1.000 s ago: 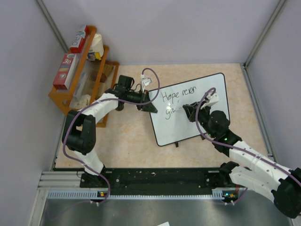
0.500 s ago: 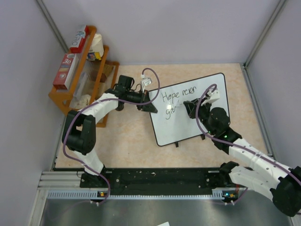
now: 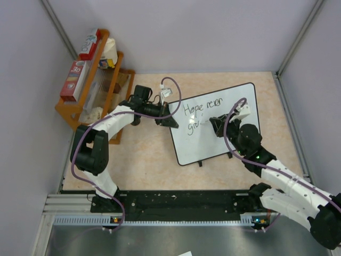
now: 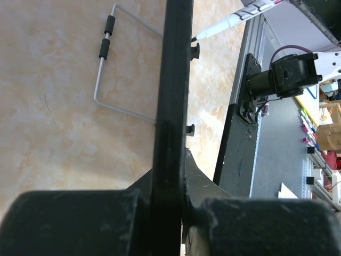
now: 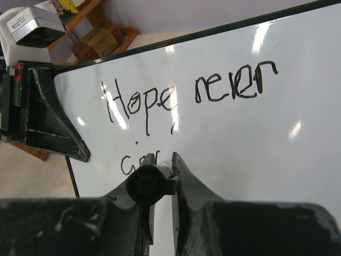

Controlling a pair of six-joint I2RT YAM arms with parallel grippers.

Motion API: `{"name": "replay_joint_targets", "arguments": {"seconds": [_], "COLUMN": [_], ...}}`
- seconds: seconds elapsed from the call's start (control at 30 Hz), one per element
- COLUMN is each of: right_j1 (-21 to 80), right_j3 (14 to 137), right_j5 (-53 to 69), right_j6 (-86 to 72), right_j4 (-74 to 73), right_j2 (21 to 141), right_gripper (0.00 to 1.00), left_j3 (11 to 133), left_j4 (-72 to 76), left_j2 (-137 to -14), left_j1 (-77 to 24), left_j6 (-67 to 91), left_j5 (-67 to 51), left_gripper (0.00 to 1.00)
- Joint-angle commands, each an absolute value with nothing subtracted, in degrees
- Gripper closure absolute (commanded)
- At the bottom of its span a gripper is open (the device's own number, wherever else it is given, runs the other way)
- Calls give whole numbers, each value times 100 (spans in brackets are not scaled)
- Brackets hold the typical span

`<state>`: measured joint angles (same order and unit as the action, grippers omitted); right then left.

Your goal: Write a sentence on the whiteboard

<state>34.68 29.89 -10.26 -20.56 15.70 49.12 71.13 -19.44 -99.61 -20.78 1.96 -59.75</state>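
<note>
The whiteboard [image 3: 194, 146] stands tilted on the table, right of centre. The sentence [image 3: 205, 107] reads "Hope never", with a short second line [image 3: 193, 125] begun below it. Both lines show in the right wrist view [image 5: 186, 96], the second one [image 5: 129, 162] partly behind my fingers. My left gripper [image 3: 169, 122] is shut on the board's black left rim [image 4: 173, 80]. My right gripper [image 3: 216, 127] is shut on a marker [image 5: 152, 182] whose tip points at the board at the second line. The marker's white barrel also shows in the left wrist view [image 4: 229, 23].
A wooden rack [image 3: 88, 104] with boxes and a paper cup stands at the back left. A wire stand [image 4: 106, 69] lies flat on the table behind the board. Grey walls close in the table. A black rail [image 3: 176, 202] runs along the near edge.
My right gripper has moved the marker a little to the right along the second line, and more strokes show there. The left arm and the board have not moved.
</note>
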Motion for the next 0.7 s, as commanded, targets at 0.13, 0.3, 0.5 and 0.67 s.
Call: {"name": "replay_joint_targets", "arguments": {"seconds": [0.13,0.3,0.5,0.67], "right_j1": [3419,3419,3419,3401], "right_j3": [2892,2909,2927,2883], "right_j5": [-888,-765,-931,-1160], "right_j6": [-2056,-2100,-2083,-1995], "right_j4": [1846,1942,1864,1740], "right_j2": [4913,4983,5071,5001], "right_gripper": [100,100,100,100], "left_j3": [6829,6812,6812,6803], "left_j4": [-2417,-2426,-2426,-2426], "left_j2": [-10204,-10204,-10204,-10195], "left_j1": [-2285,-2285,-2285,-2285], "left_j6": [-914,-923,-923,-923], "left_j5": [-3981,-3955,-3955,-3964], "left_gripper": [100,100,100,100]}}
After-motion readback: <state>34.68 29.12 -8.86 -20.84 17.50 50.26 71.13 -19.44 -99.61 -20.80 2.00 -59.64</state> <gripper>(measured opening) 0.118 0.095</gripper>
